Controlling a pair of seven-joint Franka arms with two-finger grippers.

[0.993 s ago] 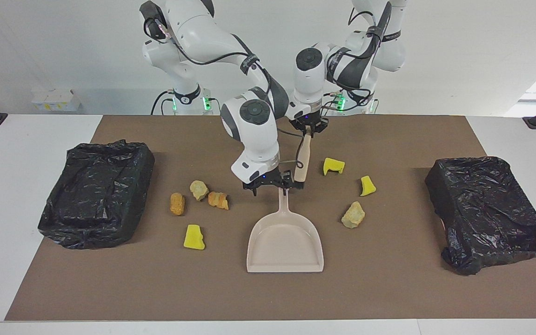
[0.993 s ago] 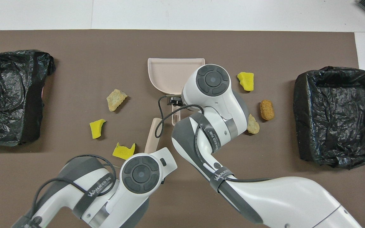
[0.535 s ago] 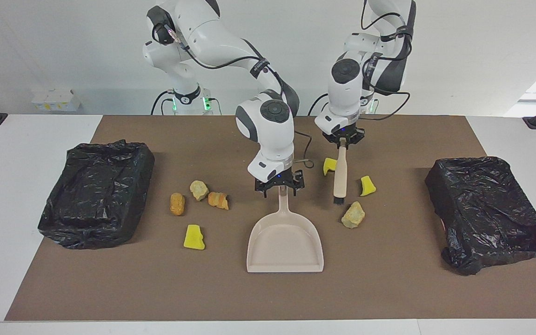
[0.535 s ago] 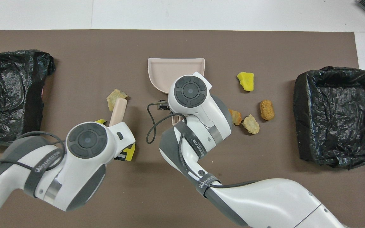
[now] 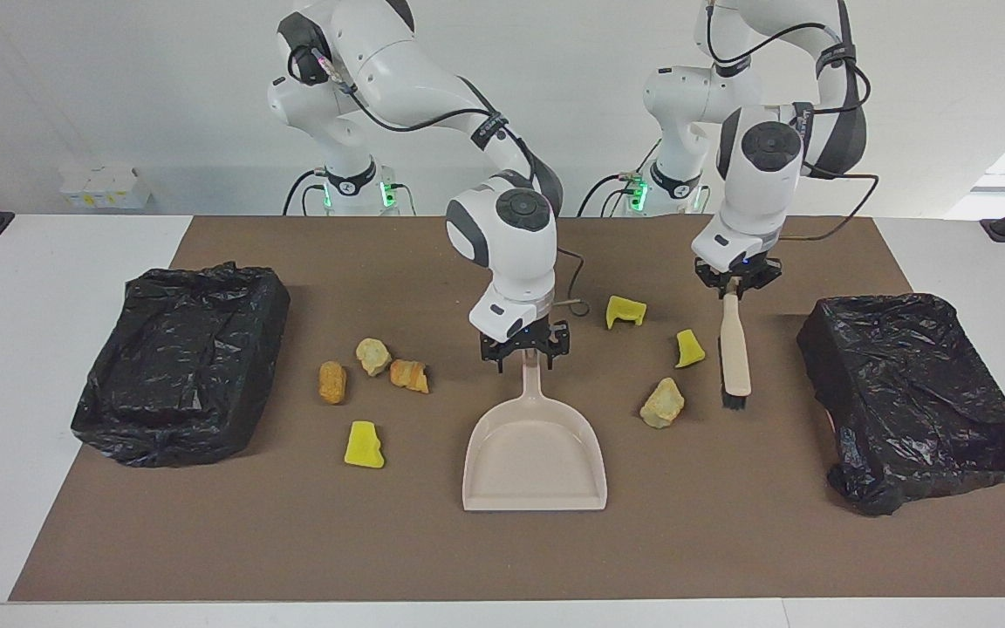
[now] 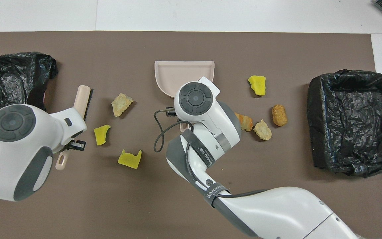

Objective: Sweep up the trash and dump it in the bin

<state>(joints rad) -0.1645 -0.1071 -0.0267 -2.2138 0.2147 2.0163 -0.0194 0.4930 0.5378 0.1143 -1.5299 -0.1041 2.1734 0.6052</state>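
Stage: early; judging sweeping as not yet begun, nothing lying in the dustpan (image 5: 535, 455) or visibly in either bin.
Left gripper (image 5: 736, 284): clenching the top of the brush (image 5: 735, 349) handle, dangling it bristles-down over the mat between the trash and the bin (image 5: 912, 392) at the left arm's end.
Right gripper (image 5: 525, 349): sitting astride the dustpan handle tip, fingers either side of it; not possible to tell whether gripping firmly or merely closing in.
Dustpan: lying flat on the mat, mid-table, mouth facing away from the robots.
Trash, left arm's side: two yellow foam chunks (image 5: 625, 310) (image 5: 688, 348) and one beige lump (image 5: 663, 403), all loose on the mat between dustpan and brush.
Trash, right arm's side: orange-brown piece (image 5: 332, 382), tan lump (image 5: 373, 356), striped orange piece (image 5: 410, 375), yellow chunk (image 5: 364, 445), sitting between dustpan and the other bin (image 5: 180, 362).
Remaining: sweeping all seven pieces into the pan, lifting, dumping.
Likely next: bringing bristles down beside the beige lump, pushing toward the pan mouth.
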